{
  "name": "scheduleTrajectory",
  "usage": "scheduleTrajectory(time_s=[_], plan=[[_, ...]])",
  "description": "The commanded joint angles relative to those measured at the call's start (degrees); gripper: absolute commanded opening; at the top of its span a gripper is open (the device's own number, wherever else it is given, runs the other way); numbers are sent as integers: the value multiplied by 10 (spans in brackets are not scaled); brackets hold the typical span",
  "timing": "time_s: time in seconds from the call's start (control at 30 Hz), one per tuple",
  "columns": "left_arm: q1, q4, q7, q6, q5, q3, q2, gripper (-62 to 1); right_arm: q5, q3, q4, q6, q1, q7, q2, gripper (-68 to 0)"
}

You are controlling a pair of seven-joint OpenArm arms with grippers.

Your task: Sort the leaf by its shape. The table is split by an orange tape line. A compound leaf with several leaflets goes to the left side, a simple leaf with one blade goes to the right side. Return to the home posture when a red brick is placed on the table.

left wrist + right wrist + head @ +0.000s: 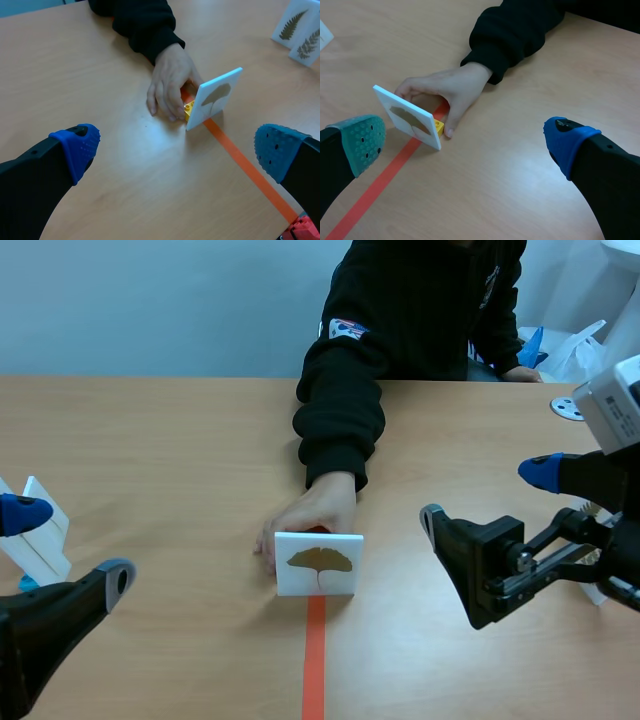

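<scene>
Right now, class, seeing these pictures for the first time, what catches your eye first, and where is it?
A white card showing a fan-shaped golden leaf stands upright at the far end of the orange tape line, mid-table. A person's hand, reaching from a black sleeve, is at its base, behind it. Both arms' jaws stand open, low at either side.

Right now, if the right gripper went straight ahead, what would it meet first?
Likely the person's hand at the white leaf card, or the card itself; depth is unclear.
</scene>
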Motion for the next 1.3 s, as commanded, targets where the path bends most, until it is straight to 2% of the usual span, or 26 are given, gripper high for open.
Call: scheduleTrajectory(time_s=[0.0, 0.27, 0.57, 0.7, 0.8, 0.93, 1.03, 1.27], plan=[[-12, 10, -9, -2, 9, 13, 4, 14, 0, 7, 6, -2, 5, 7, 6, 4], [-80, -12, -25, -2, 90, 91, 4, 14, 0, 7, 6, -2, 5, 7, 6, 4], [-192, -150, -93, -1, 164, 193, 5, 14, 0, 9, 6, -2, 5, 7, 6, 4], [-246, -220, -126, -1, 177, 236, 8, 14, 0, 16, 6, -4, 5, 7, 6, 4], [-285, -272, -143, 1, 197, 258, 26, 14, 0, 21, 6, -4, 5, 7, 6, 4], [-337, -336, -152, 0, 198, 288, 51, 14, 0, 21, 6, -4, 5, 7, 6, 4], [-367, -377, -169, 1, 217, 313, 67, 14, 0, 21, 6, -4, 5, 7, 6, 4], [-439, -470, -203, 38, 243, 371, 100, 14, 0, 21, 6, -4, 5, 7, 6, 4]])
